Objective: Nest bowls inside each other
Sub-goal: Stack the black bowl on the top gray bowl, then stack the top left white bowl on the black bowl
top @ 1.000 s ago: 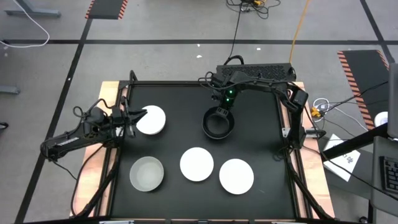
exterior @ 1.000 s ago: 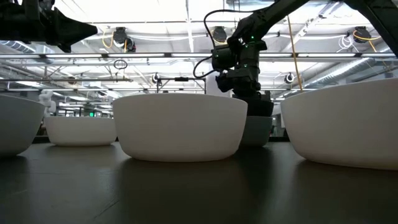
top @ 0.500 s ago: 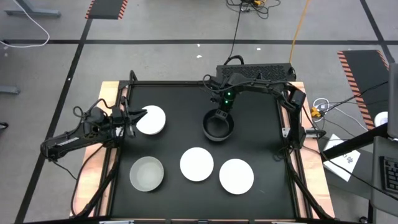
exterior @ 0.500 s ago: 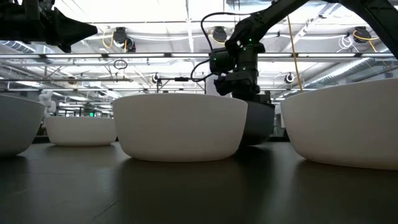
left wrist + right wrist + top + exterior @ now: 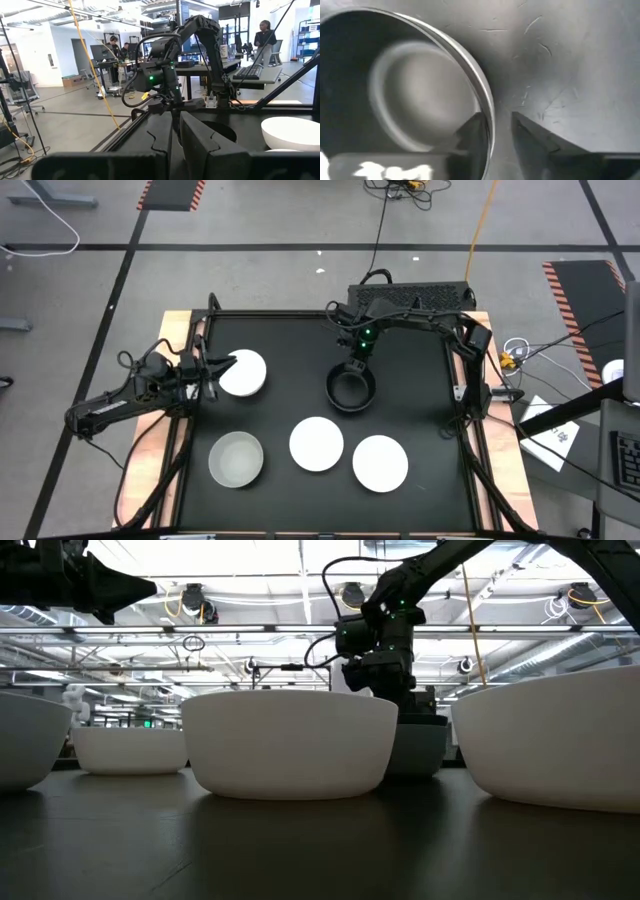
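Note:
The black bowl [image 5: 349,409] rests on its base mid-table; in the low view its wall [image 5: 418,745] looks grey. My right gripper [image 5: 357,365] stands over its far rim, pointing down and open, one finger inside the rim and one outside [image 5: 497,132]. My left gripper [image 5: 225,366] hovers shut beside the left white bowl [image 5: 246,374], above the table [image 5: 112,588] and touching nothing. Two more white bowls [image 5: 317,444] [image 5: 380,463] and a pale grey bowl [image 5: 236,459] sit along the near side. A second grey bowl does not show. My right gripper comes from above at the black bowl's far rim [image 5: 489,120]. The inner finger [image 5: 472,132] lies right beside the rim's inside; whether it touches, I cannot tell. The outer finger [image 5: 532,135] stands apart, with a strip of table showing between. The bowl sits on the table.
A raised frame [image 5: 462,395] borders the black mat. The near row's white bowls also show in the left wrist view [image 5: 292,131]. There is bare mat between the black bowl and the near row, and along the far right. People stand in the room beyond.
My right gripper has moved a little toward the table's near edge, and the black bowl has come with it. Half a second ago the bowl stood slightly higher in the low view; it now sits lower and nearer.

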Available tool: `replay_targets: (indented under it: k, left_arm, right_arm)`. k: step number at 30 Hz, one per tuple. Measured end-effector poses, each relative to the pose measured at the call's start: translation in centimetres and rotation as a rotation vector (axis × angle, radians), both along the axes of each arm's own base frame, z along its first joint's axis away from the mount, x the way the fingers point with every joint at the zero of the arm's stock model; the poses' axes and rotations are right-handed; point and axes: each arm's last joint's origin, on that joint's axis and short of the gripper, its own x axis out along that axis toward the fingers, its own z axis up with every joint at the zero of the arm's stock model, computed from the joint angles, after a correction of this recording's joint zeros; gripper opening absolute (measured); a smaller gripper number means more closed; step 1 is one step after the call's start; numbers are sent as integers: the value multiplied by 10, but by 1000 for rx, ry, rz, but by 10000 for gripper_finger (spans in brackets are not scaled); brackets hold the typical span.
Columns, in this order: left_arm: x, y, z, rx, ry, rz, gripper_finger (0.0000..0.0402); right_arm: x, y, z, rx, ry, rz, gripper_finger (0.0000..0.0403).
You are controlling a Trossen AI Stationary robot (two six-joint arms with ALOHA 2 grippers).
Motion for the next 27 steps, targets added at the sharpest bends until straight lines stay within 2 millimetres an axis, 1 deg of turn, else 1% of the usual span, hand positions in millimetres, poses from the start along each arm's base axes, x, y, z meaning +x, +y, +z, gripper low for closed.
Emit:
replay_targets:
  k: [3,6,8,11,15,18,20,22,24,27]
  left_arm:
    - [0,0,0,0,0,0,42]
    - [0,0,0,0,0,-1,42]
    - [0,0,0,0,0,0,42]
    - [0,0,0,0,0,0,42]
    - [0,0,0,0,0,0,42]
    - [0,0,0,0,0,0,42]
    - [0,0,0,1,-1,1,42]
    - [0,0,1,3,-5,2,42]
    - [0,0,1,3,-5,9,42]
    - [0,0,1,3,-5,10,42]
  right_arm:
    - [2,-1,0,4,-24,-1,143]
    - [3,-1,0,-2,-35,-2,179]
    - [2,-2,4,-8,-45,-2,197]
    - [0,-2,14,-30,-86,1,216]
    - [1,-1,34,-89,-194,17,228]
    - [2,5,57,-159,-320,60,230]
    - [0,12,73,-204,-435,87,230]
    - [-6,21,89,-236,-563,116,228]
    - [-17,31,101,-281,-666,133,227]
    - [-40,48,106,-321,-769,136,228]
